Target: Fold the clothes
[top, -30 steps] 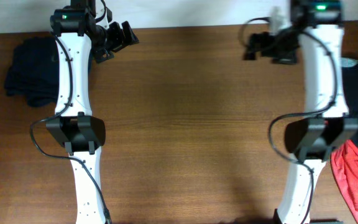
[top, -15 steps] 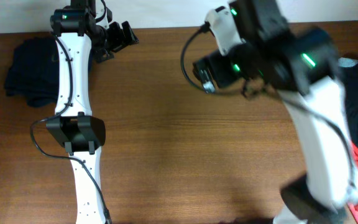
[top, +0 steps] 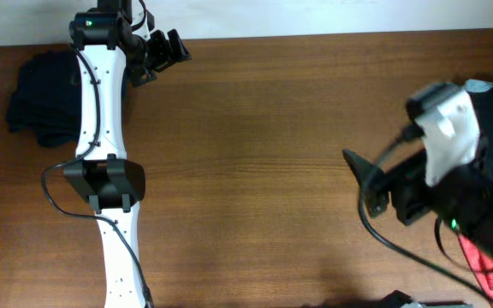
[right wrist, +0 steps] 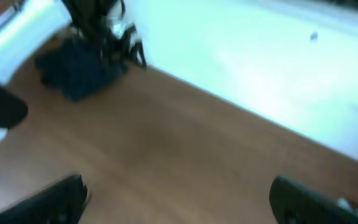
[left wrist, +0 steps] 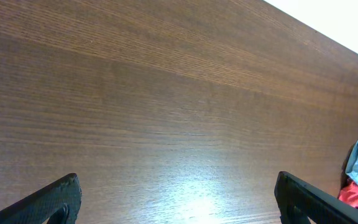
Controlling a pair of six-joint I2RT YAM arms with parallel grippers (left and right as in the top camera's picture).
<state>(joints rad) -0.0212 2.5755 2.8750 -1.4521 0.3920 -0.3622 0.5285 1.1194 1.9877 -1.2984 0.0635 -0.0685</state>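
From overhead, folding has evidently not begun. The wooden table (top: 255, 154) shows bare grain across its middle. The shorts (top: 39, 103) lie as a soft, dark navy bundle at the far left edge, beside the left arm (top: 97, 128); waistband and legs cannot be made out. The left gripper (top: 168, 50) hangs at the far edge with its fingers spread and empty. The right arm (top: 443, 137) is a blur above a heap of red and dark garments (top: 486, 252) at the right edge.

In the left wrist view, two black fingertips stand at the lower corners, wide apart over smooth, faintly glossy wood, with the heap's red and pale cloth at the right margin.

The right wrist view is blurred. The right gripper (right wrist: 176, 186) is splayed wide with nothing in it, and the shorts sit crumpled in the far corner.

The next move probably calls for pinching the limp fabric at an edge, drawing it to the open centre and spreading it flat.
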